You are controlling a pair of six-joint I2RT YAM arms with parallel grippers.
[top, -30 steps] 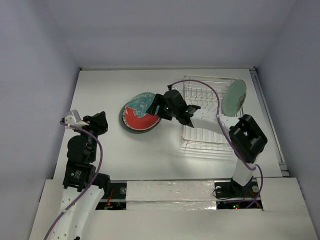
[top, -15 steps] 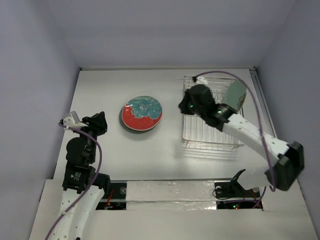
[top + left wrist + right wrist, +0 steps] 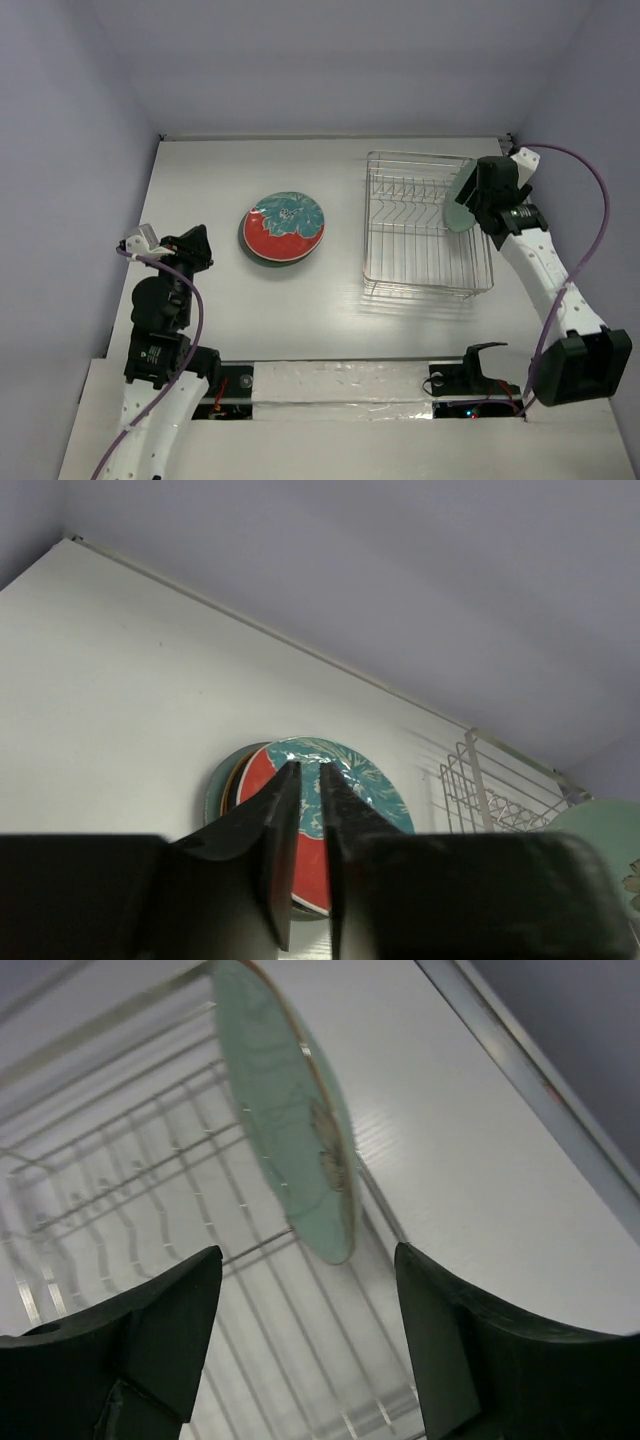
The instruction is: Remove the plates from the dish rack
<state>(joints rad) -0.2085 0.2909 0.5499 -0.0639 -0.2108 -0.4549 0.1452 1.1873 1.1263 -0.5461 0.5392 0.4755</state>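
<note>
Shows the right gripper [image 3: 478,200] swung across since a second ago, from just beside the stack of plates [image 3: 283,228] to the 3 o'clock side of the dish rack [image 3: 425,290]. Places its arm along the right edge of the white table [image 3: 200,180], reaching toward 12 o'clock. Finds that claw spread wide, gripping nothing. In the right wrist view, frames the lower rim of a pale green plate [image 3: 285,1120] between the two dark fingers [image 3: 150,1330], with no contact visible. Sets that plate on edge at about 2 o'clock in the chrome wire rack, tilted, its face turned toward the rack's middle.

Lays the stack of plates flat on the table at 9 o'clock of the rack, well apart from it. Tops the stack with a red-and-teal plate [image 3: 345,780], a teal rim peeking out beneath on the left.

Puts the left gripper [image 3: 308,768] at 9 o'clock of the stack, near the table's left edge, pointing toward the plates. Draws its fingers almost together, only a thin slit between them and nothing in it.
</note>
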